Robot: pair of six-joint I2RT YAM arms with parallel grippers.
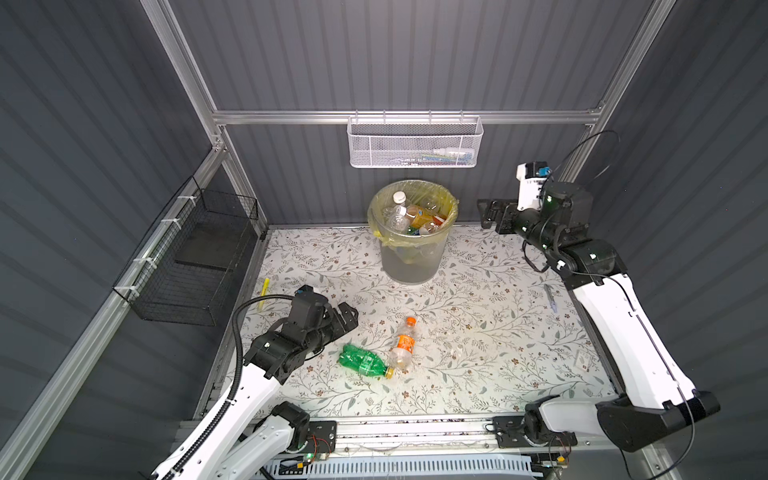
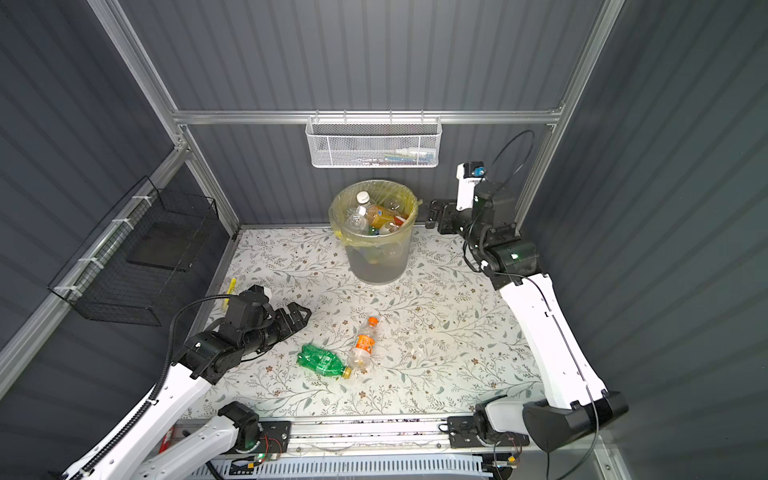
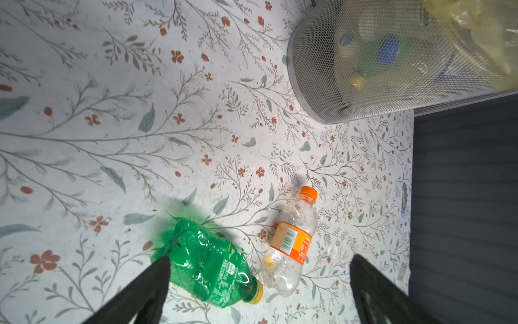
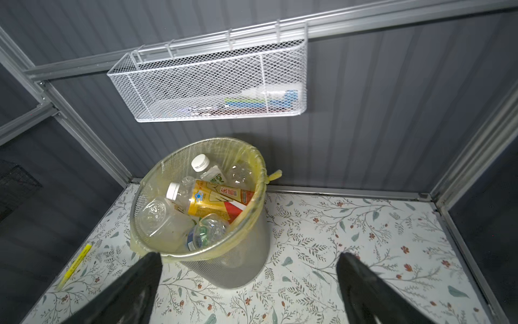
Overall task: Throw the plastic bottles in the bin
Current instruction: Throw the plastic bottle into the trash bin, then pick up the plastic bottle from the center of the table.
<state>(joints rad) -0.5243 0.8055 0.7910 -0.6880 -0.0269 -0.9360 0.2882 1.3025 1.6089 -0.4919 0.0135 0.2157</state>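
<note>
At the far edge of the floral table (image 1: 498,332) stands the round grey mesh bin (image 1: 409,266), holding bottles (image 4: 213,200); mid-table lie a crumpled green plastic bottle (image 1: 362,360), yellow cap rightward, and a clear orange-capped bottle (image 1: 403,345), cap binward; left hand (image 1: 349,316) and right hand (image 1: 490,216) gape wide, empty.

bin (image 2: 376,266): holds bottles (image 2: 380,217) | green bottle (image 2: 322,360), orange-capped bottle (image 2: 365,345): lying on table (image 2: 457,332)

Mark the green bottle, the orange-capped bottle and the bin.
green bottle (image 1: 362,360): in a top view, crumpled body.
orange-capped bottle (image 1: 404,344): in a top view, orange label.
bin (image 1: 409,266): in a top view, grey wall.
</note>
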